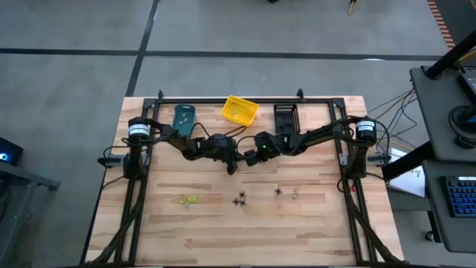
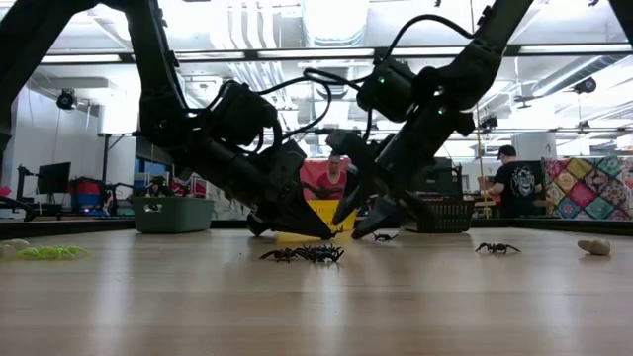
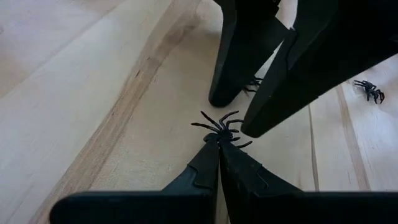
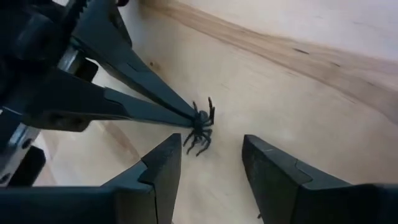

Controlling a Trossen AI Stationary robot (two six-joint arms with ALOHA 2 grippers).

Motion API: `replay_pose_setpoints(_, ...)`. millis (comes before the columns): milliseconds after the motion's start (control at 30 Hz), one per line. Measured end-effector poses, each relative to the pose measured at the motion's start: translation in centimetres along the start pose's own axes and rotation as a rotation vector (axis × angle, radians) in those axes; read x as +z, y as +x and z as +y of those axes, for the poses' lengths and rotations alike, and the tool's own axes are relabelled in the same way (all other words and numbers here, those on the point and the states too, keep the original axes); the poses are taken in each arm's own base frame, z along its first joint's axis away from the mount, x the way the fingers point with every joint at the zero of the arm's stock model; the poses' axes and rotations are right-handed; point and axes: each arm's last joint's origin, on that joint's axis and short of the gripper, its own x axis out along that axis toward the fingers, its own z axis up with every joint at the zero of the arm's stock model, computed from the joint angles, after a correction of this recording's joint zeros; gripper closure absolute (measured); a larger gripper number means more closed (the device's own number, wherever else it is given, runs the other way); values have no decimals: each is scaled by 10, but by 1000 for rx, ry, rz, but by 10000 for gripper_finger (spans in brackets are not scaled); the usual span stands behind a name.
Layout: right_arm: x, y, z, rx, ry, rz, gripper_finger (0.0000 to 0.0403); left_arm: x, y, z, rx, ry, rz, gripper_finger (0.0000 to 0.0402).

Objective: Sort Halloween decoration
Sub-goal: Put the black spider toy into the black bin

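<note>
A black spider trinket [image 3: 222,127] is pinched at the closed tips of the left gripper [image 3: 217,142], with the right gripper [image 4: 211,158] spread wide around it. From above, specks are seen in the yellow bin [image 1: 239,110], beside teal bin [image 1: 184,117] and black bin [image 1: 285,116].

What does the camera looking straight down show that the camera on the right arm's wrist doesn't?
Only the high view shows the whole table, the teal bin, yellow bin and black bin along its far edge, and the loose trinkets: a yellow-green one, black ones and a pale one.

Only the right wrist view shows, close up, the left gripper shut on a black spider, with the right gripper open just short of it.

Both show the two grippers meeting over the wooden tabletop.
</note>
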Motion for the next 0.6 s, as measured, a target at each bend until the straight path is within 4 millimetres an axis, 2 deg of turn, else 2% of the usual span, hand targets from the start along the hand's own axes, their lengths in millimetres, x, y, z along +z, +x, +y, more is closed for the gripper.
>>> replay_pose_setpoints(333,1,5,0,25,-21,-18,281,0,0,0,0,-2,1,402)
replay_pose_setpoints(600,0,8,-2,18,-20,-16,338,0,0,0,-1,-3,1,402)
